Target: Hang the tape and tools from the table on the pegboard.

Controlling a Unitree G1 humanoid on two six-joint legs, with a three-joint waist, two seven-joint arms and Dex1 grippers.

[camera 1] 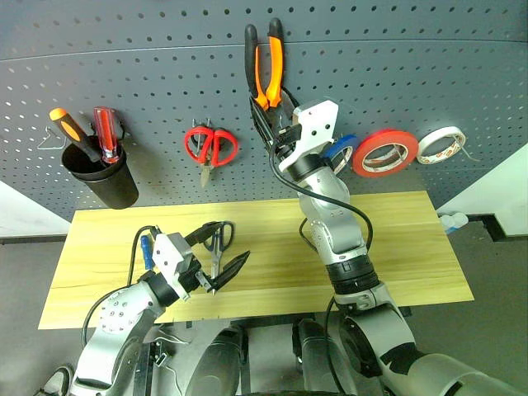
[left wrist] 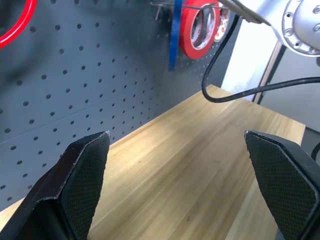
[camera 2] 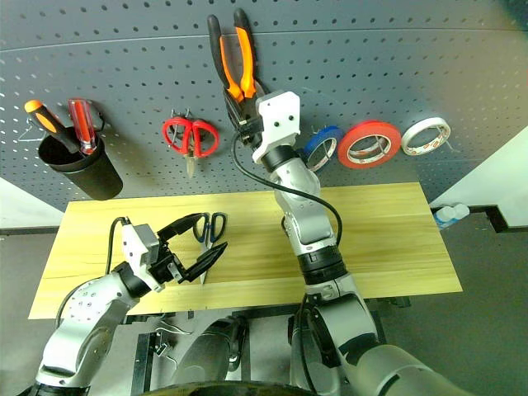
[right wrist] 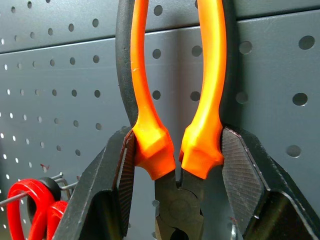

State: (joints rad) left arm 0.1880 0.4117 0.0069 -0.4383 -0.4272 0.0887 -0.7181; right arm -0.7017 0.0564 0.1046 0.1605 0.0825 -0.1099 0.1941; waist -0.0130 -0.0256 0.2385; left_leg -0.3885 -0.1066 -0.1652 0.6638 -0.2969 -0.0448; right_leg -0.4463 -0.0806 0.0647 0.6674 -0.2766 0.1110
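Observation:
My right gripper [right wrist: 177, 150] is shut on the pliers [right wrist: 142, 100], clamping the base of their orange-and-black handles. It holds them up against the dark grey pegboard [camera 1: 165, 66] with the handles pointing up [camera 1: 272, 66]. The blue tape [camera 1: 341, 153] hangs on the pegboard just right of that gripper [camera 1: 276, 124]. Dark-handled scissors [camera 1: 219, 243] lie on the wooden table [camera 1: 396, 231]. My left gripper [camera 1: 227, 247] hovers open over them, nothing between its fingers [left wrist: 85, 180]. A small blue-handled screwdriver [camera 1: 147, 247] lies partly hidden behind the left wrist.
On the pegboard hang red-handled scissors [camera 1: 210, 147], a red-orange tape roll [camera 1: 384, 153], a white tape roll [camera 1: 440, 144] and a black cup [camera 1: 103, 177] holding orange and red screwdrivers. The table's right half is bare wood.

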